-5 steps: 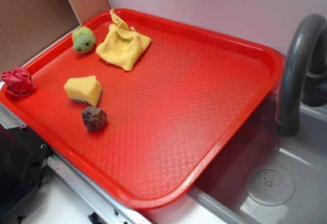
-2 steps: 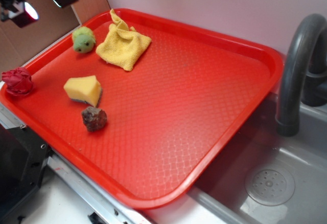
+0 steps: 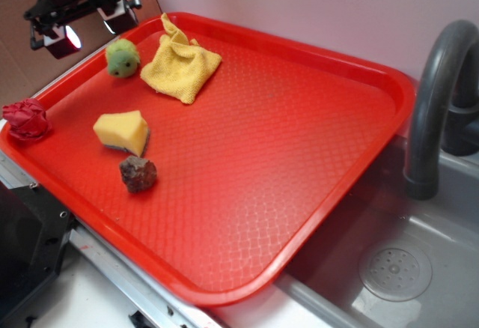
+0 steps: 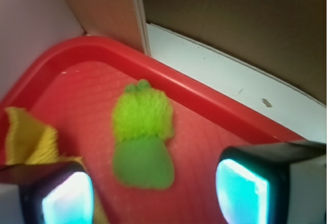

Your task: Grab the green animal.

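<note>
Fuzzy and lime-green, the green animal sits untouched near the ten o'clock corner of the red tray, close to the raised rim. At its three o'clock, just beside it, lies the crumpled yellow cloth; toward six o'clock rests the yellow sponge wedge, with a dark brown lump beyond that. A red crumpled object perches on the tray's edge at about eight o'clock from the toy. The pincer hangs above and to the eleven o'clock side of the toy, its fingers spread apart, nothing between them; the wrist view shows both fingertips flanking the toy from above without contact. By these pictures the approach is roughly lined up, while the descent and the closing grasp remain undone.
</note>
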